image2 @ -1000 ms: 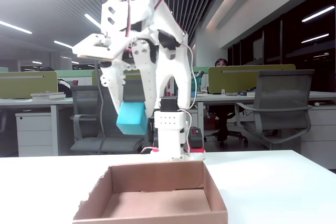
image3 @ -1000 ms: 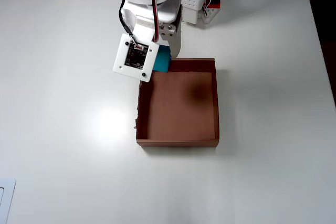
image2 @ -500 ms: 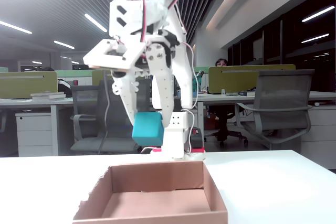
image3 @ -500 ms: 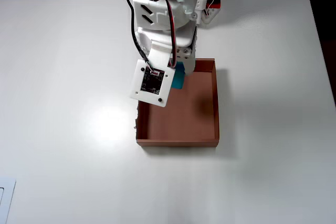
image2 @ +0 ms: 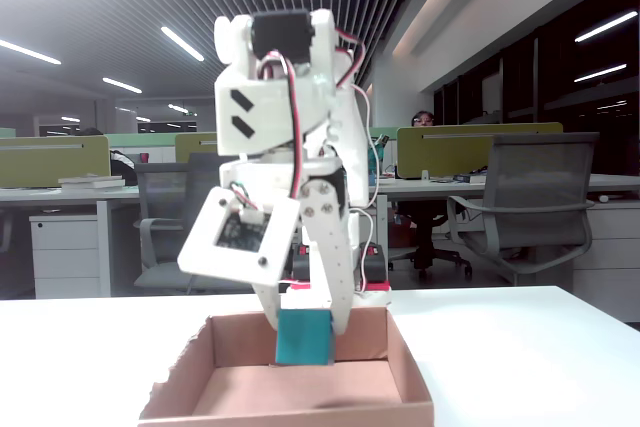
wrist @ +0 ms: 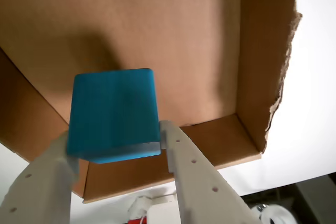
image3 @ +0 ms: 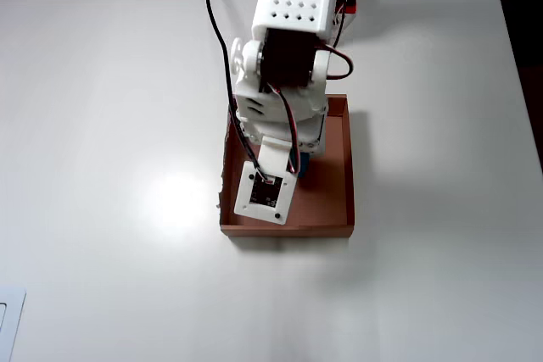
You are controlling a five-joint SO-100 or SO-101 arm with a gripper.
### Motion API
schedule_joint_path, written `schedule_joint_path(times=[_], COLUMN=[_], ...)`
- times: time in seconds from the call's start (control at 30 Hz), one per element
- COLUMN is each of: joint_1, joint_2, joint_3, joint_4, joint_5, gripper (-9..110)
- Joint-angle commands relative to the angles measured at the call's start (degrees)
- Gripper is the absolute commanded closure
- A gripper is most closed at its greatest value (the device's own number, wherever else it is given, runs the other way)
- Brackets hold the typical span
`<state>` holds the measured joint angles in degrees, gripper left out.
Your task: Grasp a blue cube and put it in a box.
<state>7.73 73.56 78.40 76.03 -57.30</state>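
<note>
The blue cube (wrist: 113,111) sits between my two white fingers, and my gripper (wrist: 115,135) is shut on it. It hangs over the inside of the brown cardboard box (wrist: 262,51), and its shadow falls on the box floor. In the fixed view my gripper (image2: 303,325) reaches down into the box (image2: 290,415) with the cube (image2: 303,340) at its tip, below the rim. In the overhead view the arm covers most of the box (image3: 344,158), and only a sliver of the cube (image3: 303,161) shows.
The box stands on a white table (image3: 110,125). Its torn wall (wrist: 283,72) is on the right in the wrist view. The arm's base with a red part (image3: 349,6) is at the table's far edge. A pale flat object (image3: 8,320) lies at the near left corner.
</note>
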Motion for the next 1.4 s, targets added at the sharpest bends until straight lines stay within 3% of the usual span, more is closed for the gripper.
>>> schedule_joint_path(times=[0.0, 0.63, 1.07, 1.37], joint_1=[-0.70, 0.35, 1.41, 2.20], joint_2=[-0.97, -5.19, -1.23, 3.52], joint_3=[0.44, 2.29, 2.72, 5.10], joint_4=[-2.55, -7.29, -5.89, -4.22], joint_5=[0.26, 0.26, 0.26, -0.09], gripper=[88, 87, 77, 63])
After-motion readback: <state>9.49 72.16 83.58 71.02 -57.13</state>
